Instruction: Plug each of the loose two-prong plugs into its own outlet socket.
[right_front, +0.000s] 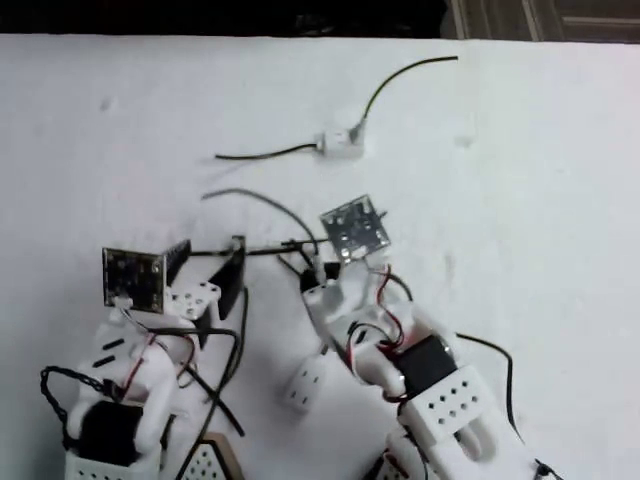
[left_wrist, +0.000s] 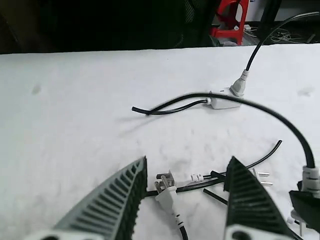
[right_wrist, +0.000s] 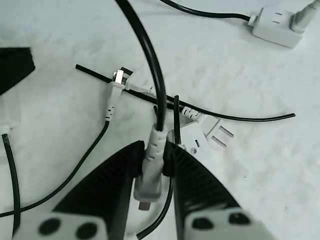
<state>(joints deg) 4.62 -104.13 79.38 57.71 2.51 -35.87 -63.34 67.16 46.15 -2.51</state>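
The socket (right_front: 340, 143) was seen far up the surface (right_front: 520, 180), with one plug (left_wrist: 239, 86) already pushed into it. Well short of the socket, the right gripper (right_wrist: 155, 150) was clamped on a grey plug (right_wrist: 147, 185). The plug was held by its body, likely so that it could be carried over to the socket. The left gripper (left_wrist: 187, 170) was spread apart, low over another plug (left_wrist: 165, 192) that was laid flat, also well short of the socket. It looked to be lined up so that this plug could be picked up next. A white plug (right_wrist: 200, 137) was seen just beside the held one.
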